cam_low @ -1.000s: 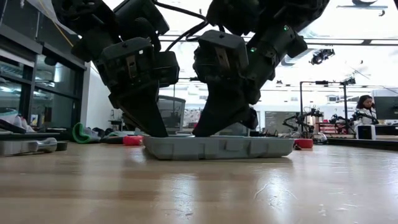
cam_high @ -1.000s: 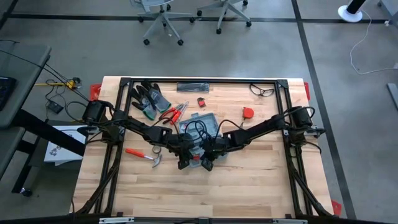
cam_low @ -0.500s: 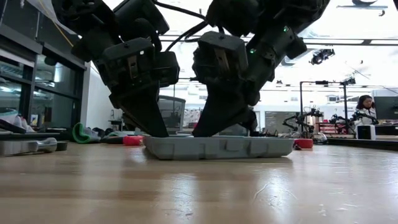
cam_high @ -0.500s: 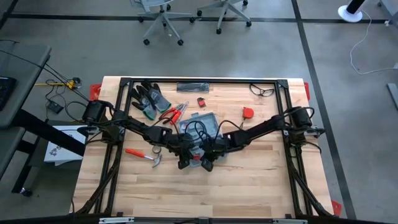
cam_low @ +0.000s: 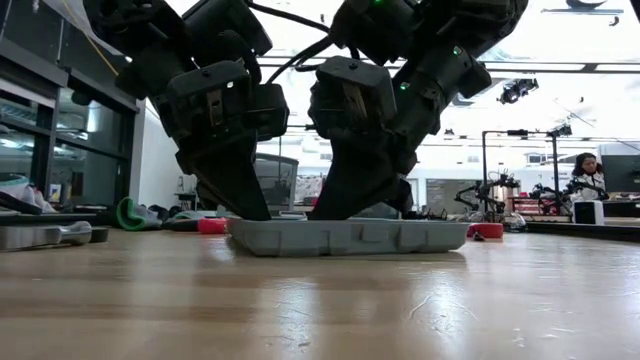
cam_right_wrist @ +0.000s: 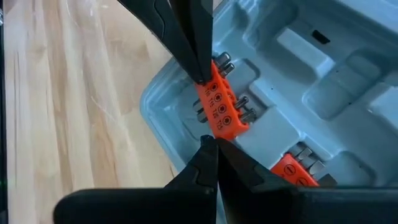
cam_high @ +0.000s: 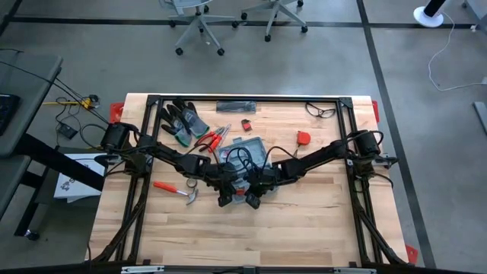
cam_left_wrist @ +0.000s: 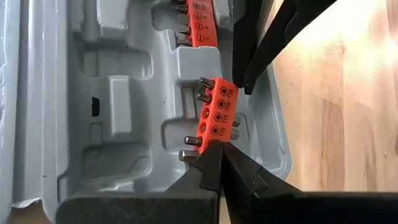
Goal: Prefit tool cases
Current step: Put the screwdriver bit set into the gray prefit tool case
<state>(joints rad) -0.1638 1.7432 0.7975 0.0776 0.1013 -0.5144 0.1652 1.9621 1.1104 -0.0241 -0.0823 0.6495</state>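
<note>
The blue-grey tool case (cam_high: 245, 154) lies open and flat on the wooden desk (cam_high: 304, 221), near the middle of the high view. There it sits a little turned, with its long side running from the upper left toward the lower right. In the low view the case (cam_low: 350, 236) is a low tray in the middle of the frame.

Both arms reach in from the sides and meet at the case's near end. The left hand (cam_left_wrist: 217, 146) is closed, and its tip touches one end of a small orange bit holder (cam_left_wrist: 217, 115). The right hand (cam_right_wrist: 208, 142) is closed too, and its tip touches the other end of the same holder (cam_right_wrist: 221, 106). The holder lies in a shaped hollow near the case's edge, with its long side running between the two tips. A second orange holder (cam_left_wrist: 198, 25) sits farther in.
</note>
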